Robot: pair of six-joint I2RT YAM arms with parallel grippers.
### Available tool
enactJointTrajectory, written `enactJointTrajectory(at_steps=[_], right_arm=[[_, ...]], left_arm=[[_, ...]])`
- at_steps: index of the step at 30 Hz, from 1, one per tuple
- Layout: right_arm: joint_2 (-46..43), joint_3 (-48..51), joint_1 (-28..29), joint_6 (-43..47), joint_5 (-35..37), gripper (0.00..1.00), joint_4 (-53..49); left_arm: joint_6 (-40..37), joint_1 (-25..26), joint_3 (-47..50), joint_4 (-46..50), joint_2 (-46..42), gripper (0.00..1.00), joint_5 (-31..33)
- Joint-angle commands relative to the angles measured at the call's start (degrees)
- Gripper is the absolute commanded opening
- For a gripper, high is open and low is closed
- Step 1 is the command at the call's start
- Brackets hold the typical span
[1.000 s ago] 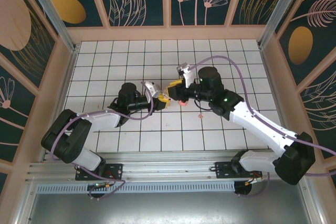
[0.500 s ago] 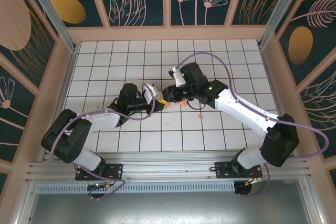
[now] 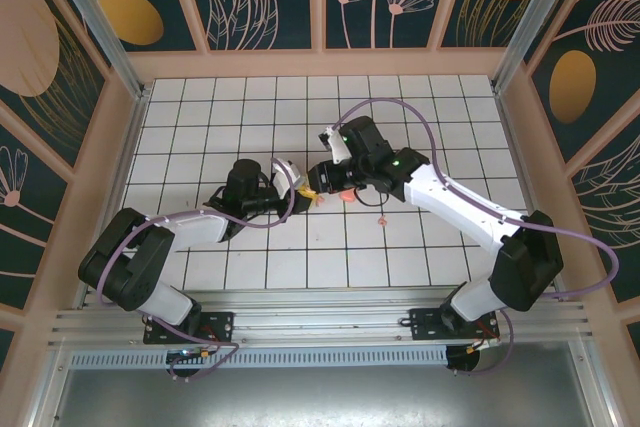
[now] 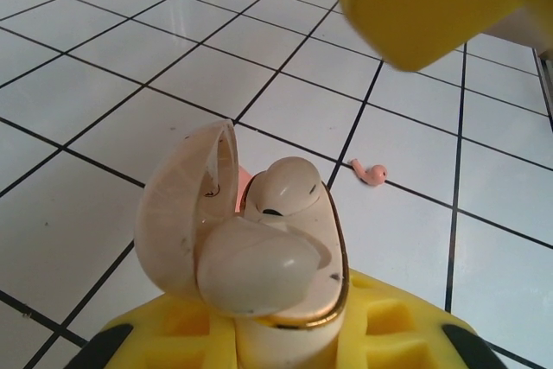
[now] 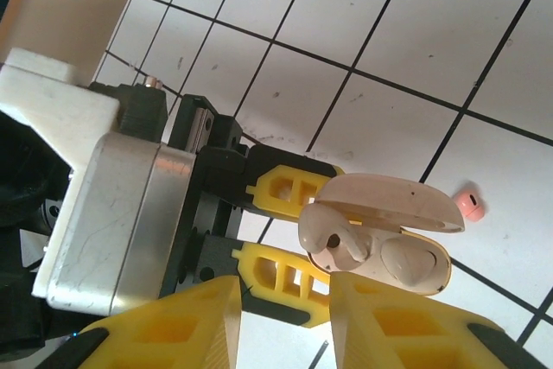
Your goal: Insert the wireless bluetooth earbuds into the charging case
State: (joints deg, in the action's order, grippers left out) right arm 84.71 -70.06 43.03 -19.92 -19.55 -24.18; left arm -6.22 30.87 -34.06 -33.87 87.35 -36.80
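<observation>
The case (image 4: 259,252) stands with its lid open, clamped tight in my left gripper (image 4: 276,339). Two earbuds lie in its wells, perhaps not fully seated. The spare earbud (image 4: 373,174) lies on the table (image 4: 104,58) just beyond the case. My right gripper (image 5: 285,317) hovers beside the case, jaws slightly apart, with nothing visible between them. I judge a careless nudge could flick an unseated bud out, snap the lid shut or twist the case. The spare earbud may skid from a pinch.
</observation>
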Motion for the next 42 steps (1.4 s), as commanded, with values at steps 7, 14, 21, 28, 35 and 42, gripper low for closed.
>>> enactJointTrajectory(at_steps=[7, 14, 21, 28, 35, 42], right_arm=[[-3.45, 3.04, -2.16, -2.84, -2.88, 0.33, 1.48], [-2.28, 2.75, -1.99, -3.28, -4.58, 0.33, 0.98], [-0.14, 2.39, -1.89, -2.93, -5.84, 0.35, 1.15], [1.54, 1.71, -1.89, -2.23, -6.11, 0.35, 1.68], [3.13, 0.68, -1.55, -1.38, -6.64, 0.35, 2.04], [4.13, -0.43, -1.54, -0.30, -5.68, 0.35, 2.16]], left_arm=[[-0.51, 0.95, -0.48, -3.75, -0.96, 0.18, -2.16], [-0.46, 1.01, -1.09, -3.57, -0.69, 0.18, -2.23], [-0.37, 0.98, -1.37, -3.39, -0.78, 0.18, -2.45], [-0.21, 1.02, -1.75, -3.31, -0.77, 0.18, -3.10], [-0.08, 1.12, -1.99, -3.39, -0.45, 0.18, -3.58], [0.11, 1.12, -2.00, -3.49, -0.25, 0.18, -3.76]])
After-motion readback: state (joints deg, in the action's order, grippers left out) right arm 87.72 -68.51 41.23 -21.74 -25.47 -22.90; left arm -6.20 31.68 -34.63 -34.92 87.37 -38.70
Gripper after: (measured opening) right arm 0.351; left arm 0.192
